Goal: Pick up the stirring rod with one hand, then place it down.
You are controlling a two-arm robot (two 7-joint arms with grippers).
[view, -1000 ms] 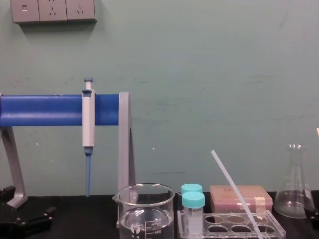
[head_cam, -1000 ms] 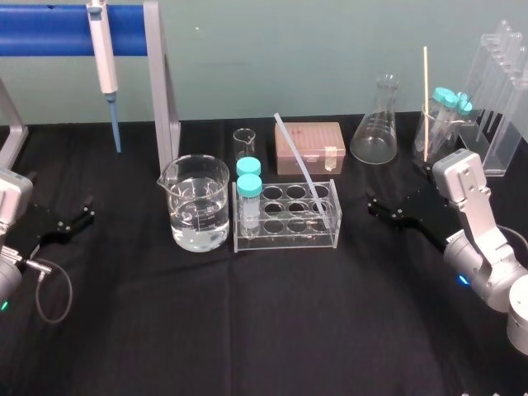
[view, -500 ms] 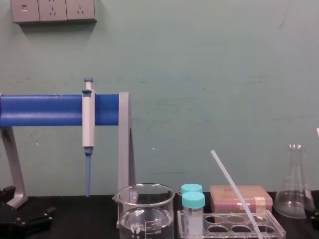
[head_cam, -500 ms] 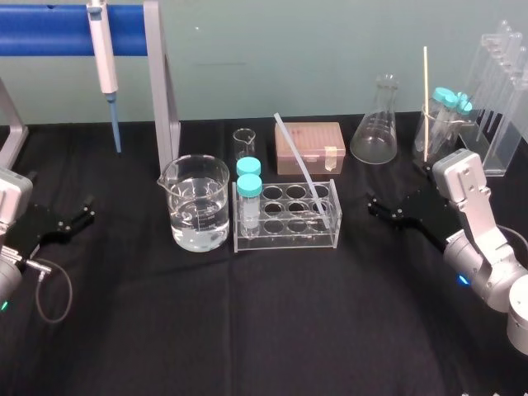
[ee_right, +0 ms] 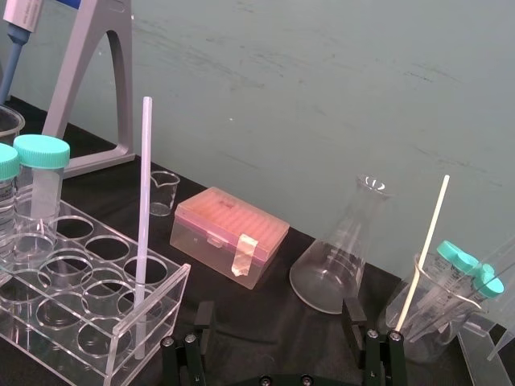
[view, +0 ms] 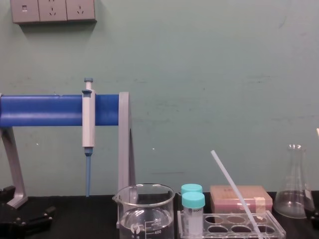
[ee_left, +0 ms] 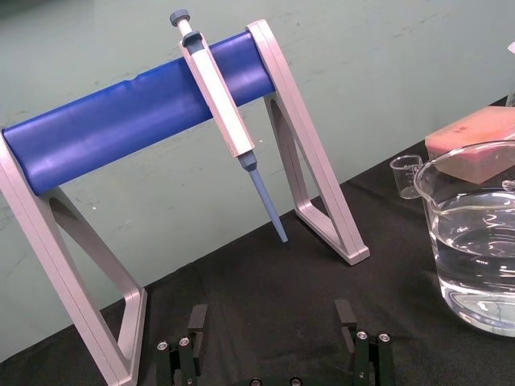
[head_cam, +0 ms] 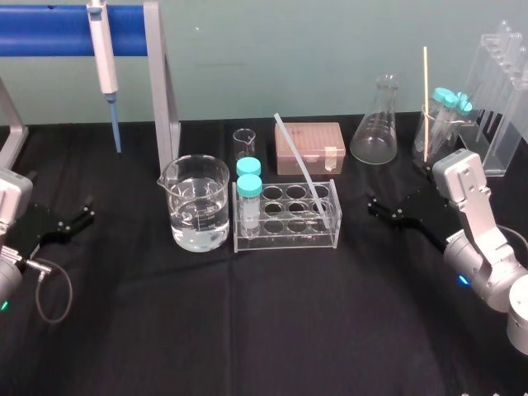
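The stirring rod (head_cam: pixel 295 161) is a thin translucent-white stick that leans in the right end of the clear tube rack (head_cam: pixel 332 235) at the table's middle, its top tilted back and left. It also stands in the right wrist view (ee_right: pixel 144 225) and the chest view (view: pixel 234 189). My right gripper (head_cam: pixel 384 210) hovers low to the right of the rack, open, a short way from the rod, with nothing between its fingers (ee_right: pixel 203 318). My left gripper (head_cam: pixel 78 216) rests open near the table's left edge, far from the rod.
A glass beaker of water (head_cam: pixel 196 206) stands left of the rack, which holds two teal-capped tubes (head_cam: pixel 248 194). Behind are a small glass (head_cam: pixel 244 142), a pink tip box (head_cam: pixel 309 147), a conical flask (head_cam: pixel 375 124), a beaker with a cream stick (head_cam: pixel 426 103), and the pipette (head_cam: pixel 106 74) on its blue stand.
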